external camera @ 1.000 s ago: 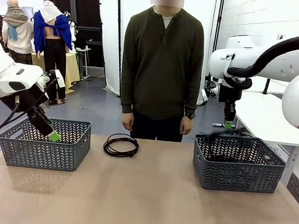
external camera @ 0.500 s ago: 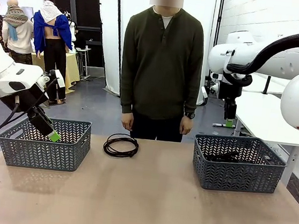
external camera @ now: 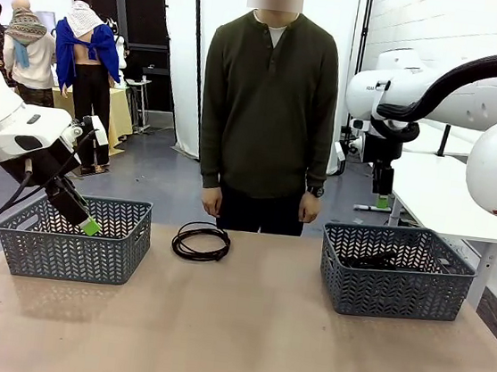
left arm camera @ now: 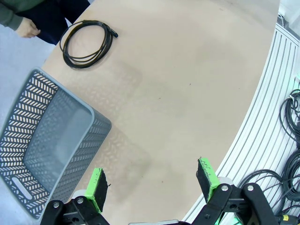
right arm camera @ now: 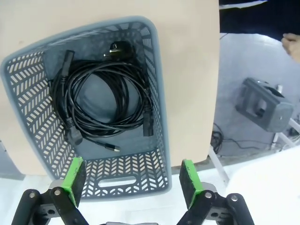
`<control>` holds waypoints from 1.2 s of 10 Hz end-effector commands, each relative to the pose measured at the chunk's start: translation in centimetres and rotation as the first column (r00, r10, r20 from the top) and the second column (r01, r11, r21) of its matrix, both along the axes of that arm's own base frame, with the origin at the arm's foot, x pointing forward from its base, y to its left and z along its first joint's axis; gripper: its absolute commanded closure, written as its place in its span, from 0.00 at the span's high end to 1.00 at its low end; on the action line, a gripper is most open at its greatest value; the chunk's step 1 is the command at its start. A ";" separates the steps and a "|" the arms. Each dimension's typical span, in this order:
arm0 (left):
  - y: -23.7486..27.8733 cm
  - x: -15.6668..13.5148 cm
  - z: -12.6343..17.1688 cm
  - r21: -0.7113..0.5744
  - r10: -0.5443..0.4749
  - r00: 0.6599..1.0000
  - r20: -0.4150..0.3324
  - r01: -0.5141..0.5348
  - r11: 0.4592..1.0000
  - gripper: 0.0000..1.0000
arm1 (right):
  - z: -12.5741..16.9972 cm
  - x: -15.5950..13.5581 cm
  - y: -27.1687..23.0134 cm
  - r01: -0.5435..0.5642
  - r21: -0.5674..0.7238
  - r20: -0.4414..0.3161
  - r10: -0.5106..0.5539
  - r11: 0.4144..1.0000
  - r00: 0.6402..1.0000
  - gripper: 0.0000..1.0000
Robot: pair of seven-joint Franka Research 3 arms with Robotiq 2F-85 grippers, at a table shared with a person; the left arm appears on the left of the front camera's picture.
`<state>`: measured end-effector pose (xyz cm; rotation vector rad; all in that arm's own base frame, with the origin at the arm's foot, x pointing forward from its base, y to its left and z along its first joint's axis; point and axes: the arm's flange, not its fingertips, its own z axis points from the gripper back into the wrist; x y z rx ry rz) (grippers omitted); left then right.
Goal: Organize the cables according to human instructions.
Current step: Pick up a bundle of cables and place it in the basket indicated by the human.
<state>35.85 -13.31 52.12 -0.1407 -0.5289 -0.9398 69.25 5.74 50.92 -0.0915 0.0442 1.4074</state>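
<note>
One coiled black cable [external camera: 201,241] lies on the table in front of the person; in the left wrist view this cable [left arm camera: 87,43] sits far from the fingers. More black cables [right arm camera: 101,101] rest coiled inside the right grey basket [right arm camera: 157,117], with plugs at their ends. My right gripper [right arm camera: 131,179] hangs open and empty well above that right basket [external camera: 396,270]; in the front view the right gripper [external camera: 381,199] is high over the basket's far edge. My left gripper [left arm camera: 152,184] is open and empty beside the left basket [left arm camera: 28,140]; the front view shows the left gripper [external camera: 88,225] at that basket's rim.
The left grey basket [external camera: 76,238] holds nothing visible. The person stands at the far edge with both hands [external camera: 212,202] down. Broad bare tabletop [external camera: 241,329] lies between the baskets. Coiled cords lie on the ribbed metal surface beside the table in the left wrist view.
My right gripper opened and rose slightly; the black cable that hung from it over the right basket now lies inside. The left arm has not moved.
</note>
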 end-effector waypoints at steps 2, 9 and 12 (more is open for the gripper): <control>0.1 0.2 -0.1 -0.001 0.002 1.000 0.011 -0.002 1.000 1.00 | 0.6 0.6 -0.1 0.085 0.022 -0.015 -0.085 0.996 0.996 1.00; 0.1 0.2 -0.1 -0.001 0.002 1.000 0.011 -0.002 1.000 1.00 | 0.1 0.0 0.0 0.002 -0.001 -0.003 -0.002 1.000 1.000 1.00; 0.1 0.2 -0.1 -0.001 0.002 1.000 0.011 -0.002 1.000 1.00 | 0.2 -0.1 0.0 0.017 0.003 -0.003 -0.017 1.000 1.000 1.00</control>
